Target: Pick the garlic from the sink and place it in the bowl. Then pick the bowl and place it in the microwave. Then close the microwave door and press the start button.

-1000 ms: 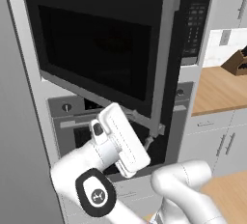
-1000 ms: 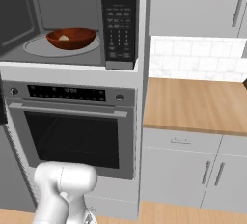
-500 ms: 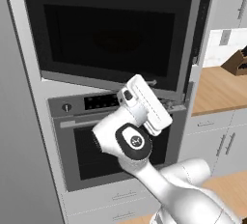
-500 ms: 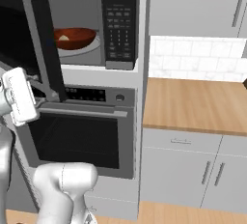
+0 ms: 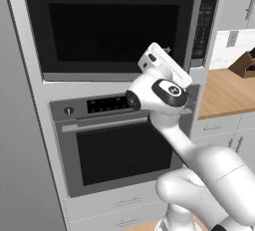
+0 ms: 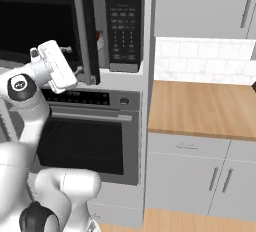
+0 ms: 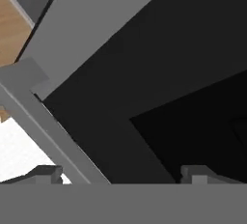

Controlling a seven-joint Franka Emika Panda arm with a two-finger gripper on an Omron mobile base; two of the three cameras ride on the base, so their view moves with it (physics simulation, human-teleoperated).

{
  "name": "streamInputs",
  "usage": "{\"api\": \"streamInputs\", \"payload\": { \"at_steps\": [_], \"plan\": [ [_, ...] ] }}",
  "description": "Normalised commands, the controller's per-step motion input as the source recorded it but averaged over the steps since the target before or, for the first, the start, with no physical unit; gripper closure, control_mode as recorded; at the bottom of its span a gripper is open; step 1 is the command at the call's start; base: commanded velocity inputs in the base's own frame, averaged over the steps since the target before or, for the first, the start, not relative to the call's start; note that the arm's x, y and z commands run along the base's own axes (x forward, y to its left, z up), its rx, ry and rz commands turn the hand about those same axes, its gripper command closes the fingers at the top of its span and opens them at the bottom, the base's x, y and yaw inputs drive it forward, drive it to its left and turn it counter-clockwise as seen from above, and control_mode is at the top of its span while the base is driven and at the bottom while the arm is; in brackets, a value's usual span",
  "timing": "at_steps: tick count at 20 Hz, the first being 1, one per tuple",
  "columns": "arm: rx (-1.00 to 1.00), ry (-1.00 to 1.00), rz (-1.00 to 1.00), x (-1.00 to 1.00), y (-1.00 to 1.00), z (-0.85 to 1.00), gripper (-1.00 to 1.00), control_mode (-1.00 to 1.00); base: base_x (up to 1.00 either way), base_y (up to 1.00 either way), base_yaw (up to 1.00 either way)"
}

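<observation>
From the left base view, the microwave door (image 5: 117, 31) covers nearly the whole front of the microwave (image 5: 206, 21), its dark glass facing the camera and its grey right edge standing just shy of the keypad panel. The gripper (image 5: 168, 52) sits at that right edge, pressed close to the door face, with the wall oven (image 5: 114, 140) directly below.

From the right base view, the door is seen at an angle, dark-faced with a grey vertical handle, with a narrow gap left beside the keypad (image 6: 121, 26). A sliver of reddish-brown shows through that gap, which I take to be the bowl (image 6: 100, 40) inside the cavity (the garlic cannot be made out). The gripper (image 6: 70, 58) reaches toward the door's lower front, and a wooden counter (image 6: 200, 106) lies off to the right.

In the hand view, the two fingertips (image 7: 46, 174) stand wide apart with nothing between them, looking straight at the door's black glass and grey frame.

The door looks stiff, hinged and light to swing; a flat push near its free edge should suit it better than any pinch, since the glossy panel offers little to clamp
</observation>
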Motion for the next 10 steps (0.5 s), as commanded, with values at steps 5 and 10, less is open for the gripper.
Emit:
{"api": "streamInputs", "payload": {
  "at_steps": [5, 10],
  "plan": [
    [0.0, 0.16, 0.19, 0.98, -0.19, -0.02, -1.0, -1.0, 0.0, 0.0, 0.0],
    [0.0, 0.04, 0.12, 0.74, -0.06, -0.03, -1.0, -1.0, 0.0, 0.0, 0.0]
  ]
}}
